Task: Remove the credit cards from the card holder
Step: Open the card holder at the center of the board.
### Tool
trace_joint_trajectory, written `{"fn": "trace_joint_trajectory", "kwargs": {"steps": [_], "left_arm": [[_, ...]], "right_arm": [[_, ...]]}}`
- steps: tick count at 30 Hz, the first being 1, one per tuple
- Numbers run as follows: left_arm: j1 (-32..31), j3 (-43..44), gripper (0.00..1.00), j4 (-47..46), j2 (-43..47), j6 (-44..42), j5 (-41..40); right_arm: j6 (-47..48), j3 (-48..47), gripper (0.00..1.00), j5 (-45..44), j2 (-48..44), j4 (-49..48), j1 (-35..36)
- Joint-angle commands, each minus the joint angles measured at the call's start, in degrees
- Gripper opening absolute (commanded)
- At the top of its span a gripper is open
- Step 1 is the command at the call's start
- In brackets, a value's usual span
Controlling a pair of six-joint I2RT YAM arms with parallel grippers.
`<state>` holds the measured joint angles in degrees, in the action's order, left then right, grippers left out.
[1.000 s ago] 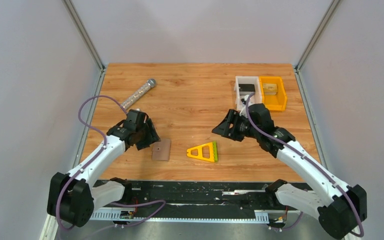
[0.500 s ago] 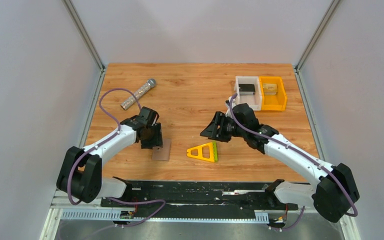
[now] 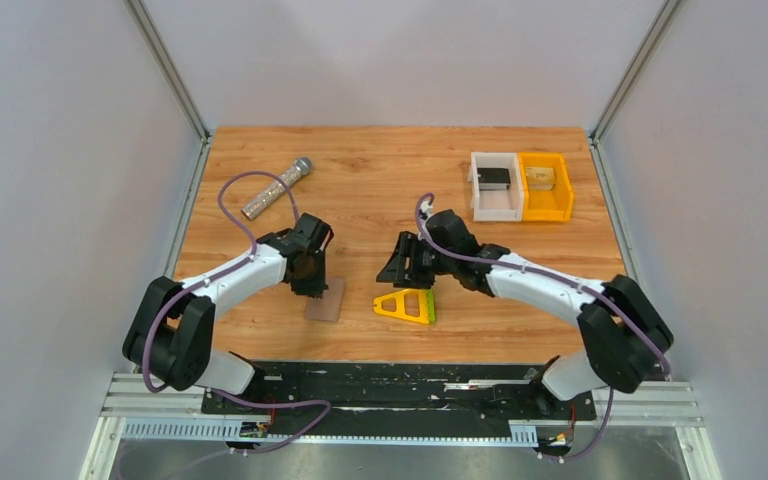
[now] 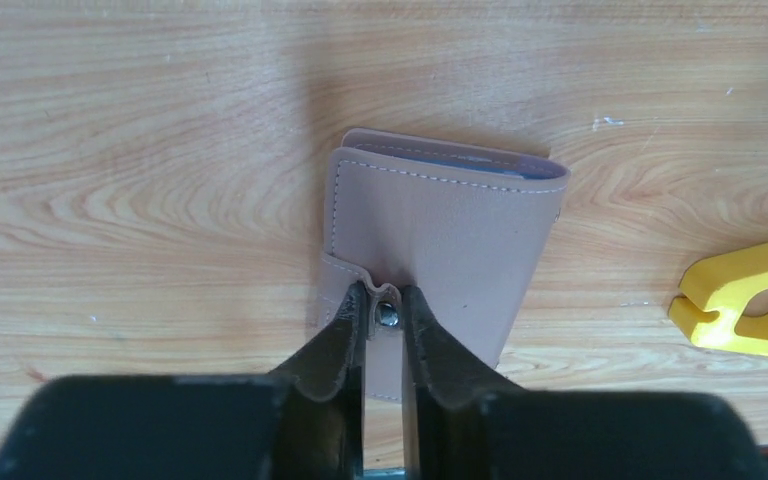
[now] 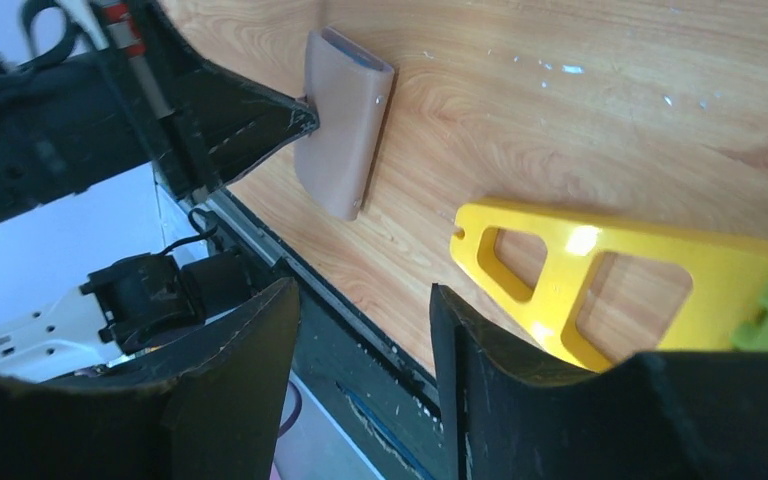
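The card holder lies closed on the wooden table, brownish face up, near the front edge. In the left wrist view the card holder has a snap tab on its near side. My left gripper is shut on that tab, which buckles between the fingertips around the metal snap. From above, the left gripper stands over the holder's far edge. My right gripper hovers open above the table to the holder's right, and the right gripper has nothing between its fingers. The credit cards are hidden inside the closed holder.
A yellow-and-green triangular frame lies just right of the holder, under the right gripper. A white bin and a yellow bin stand at the back right. A metallic tube lies at the back left.
The left gripper has moved right and down onto the holder and closed on its snap tab. The right arm has swung left, from near the bins to above the yellow frame.
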<state>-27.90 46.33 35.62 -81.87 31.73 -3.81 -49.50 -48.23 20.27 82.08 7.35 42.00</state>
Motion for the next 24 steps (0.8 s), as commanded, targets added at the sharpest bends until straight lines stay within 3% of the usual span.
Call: {"fn": "trace_joint_trajectory", "kwargs": {"steps": [1,5,11,24], "left_arm": [[-1.2,-0.3,0.09,-2.0,0.6,0.9,2.0],[-1.2,-0.7,0.00,-2.4,1.5,1.9,3.4],[-1.2,-2.2,0.00,-3.4,4.1,4.0,7.2],[-1.2,-4.7,0.00,-6.1,8.8,7.2,12.2]], "right_arm": [[-0.2,-4.9,0.54,1.6,7.6,-6.5,1.8],[-0.1,-9.8,0.55,3.5,15.5,-6.8,3.4],[-0.7,-15.6,0.58,5.0,23.3,-6.8,5.8],[-2.6,-15.8,0.55,5.8,29.0,-9.5,6.5]]}}
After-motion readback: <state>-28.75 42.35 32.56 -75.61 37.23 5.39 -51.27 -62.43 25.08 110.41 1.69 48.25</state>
